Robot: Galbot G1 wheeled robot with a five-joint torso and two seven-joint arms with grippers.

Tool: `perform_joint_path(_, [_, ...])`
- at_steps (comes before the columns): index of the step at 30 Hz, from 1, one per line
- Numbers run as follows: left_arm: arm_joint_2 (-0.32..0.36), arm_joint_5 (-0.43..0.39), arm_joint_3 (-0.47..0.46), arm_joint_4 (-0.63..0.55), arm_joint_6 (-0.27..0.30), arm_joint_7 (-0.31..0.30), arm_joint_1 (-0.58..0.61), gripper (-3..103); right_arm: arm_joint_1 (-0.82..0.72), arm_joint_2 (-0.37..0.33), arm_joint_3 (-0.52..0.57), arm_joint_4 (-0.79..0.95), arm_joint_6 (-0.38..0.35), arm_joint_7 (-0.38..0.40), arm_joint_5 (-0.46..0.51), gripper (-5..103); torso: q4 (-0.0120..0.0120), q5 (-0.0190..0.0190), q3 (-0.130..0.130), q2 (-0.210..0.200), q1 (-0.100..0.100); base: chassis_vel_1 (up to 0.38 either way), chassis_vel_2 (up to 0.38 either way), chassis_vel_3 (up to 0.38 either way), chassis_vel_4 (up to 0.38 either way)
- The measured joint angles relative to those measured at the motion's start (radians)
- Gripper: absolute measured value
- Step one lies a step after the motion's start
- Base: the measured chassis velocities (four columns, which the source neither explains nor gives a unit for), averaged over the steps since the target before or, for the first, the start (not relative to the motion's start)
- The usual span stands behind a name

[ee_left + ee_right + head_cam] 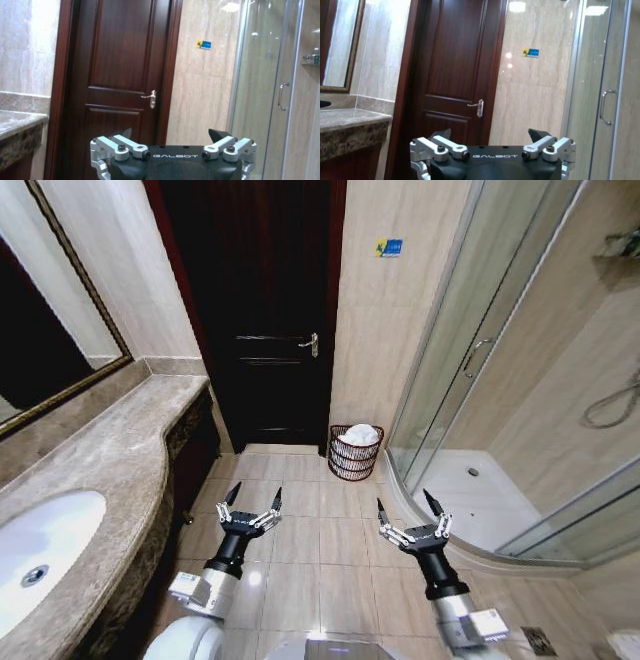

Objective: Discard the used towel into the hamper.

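Note:
The hamper (354,454), a small round dark wire basket, stands on the floor against the wall between the door and the shower. A white towel (361,434) lies bunched in its top. My left gripper (256,493) hangs open over the floor tiles, well short of the hamper and to its left, with nothing between its fingers. Just as far back and slightly right of the hamper, my right gripper (404,501) is open and empty too. In the wrist views the left gripper (171,132) and the right gripper (490,132) both point towards the door, jaws spread.
A marble counter (110,450) with a white sink (45,545) runs along the left under a mirror (40,330). The dark door (260,310) is shut. A curved glass shower enclosure (470,380) fills the right. Tiled floor (320,530) lies open between the grippers and the hamper.

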Motion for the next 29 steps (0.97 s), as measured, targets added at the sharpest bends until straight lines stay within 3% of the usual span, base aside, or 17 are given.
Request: perform_joint_path(29, [0.000,0.000,0.000,0.000,0.000,0.000,0.000,100,0.000,0.000,0.000,0.000,0.000,0.000,0.000,100,0.0000,0.0000,0.000,0.000,0.000,0.000,0.000,0.000,0.000])
